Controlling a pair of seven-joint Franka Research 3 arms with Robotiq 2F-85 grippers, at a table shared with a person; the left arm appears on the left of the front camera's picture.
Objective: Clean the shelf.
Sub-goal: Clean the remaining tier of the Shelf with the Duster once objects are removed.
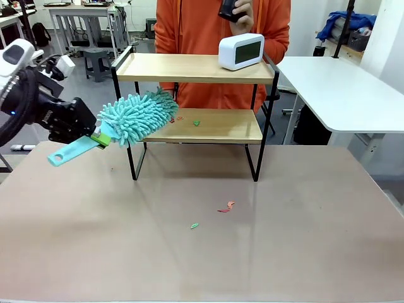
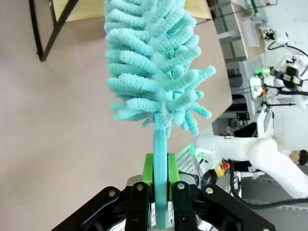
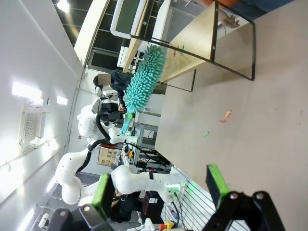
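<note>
Front view: left gripper holds the teal duster tight by its handle, fluffy head at the shelf's lower board, left end.

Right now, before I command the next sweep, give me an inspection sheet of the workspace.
Surface: brown table, flat.
Job's things: shelf upright; teal duster head at the lower board's left end.
Clutter: red and green scraps on table and lower board; white clock on the top board.
Claws: left claw shut on the duster's handle; right claw open, empty.
Cables: dark loop, likely a cable, by the left wrist.
Surroundings: person in orange behind the shelf; white table at right.
</note>
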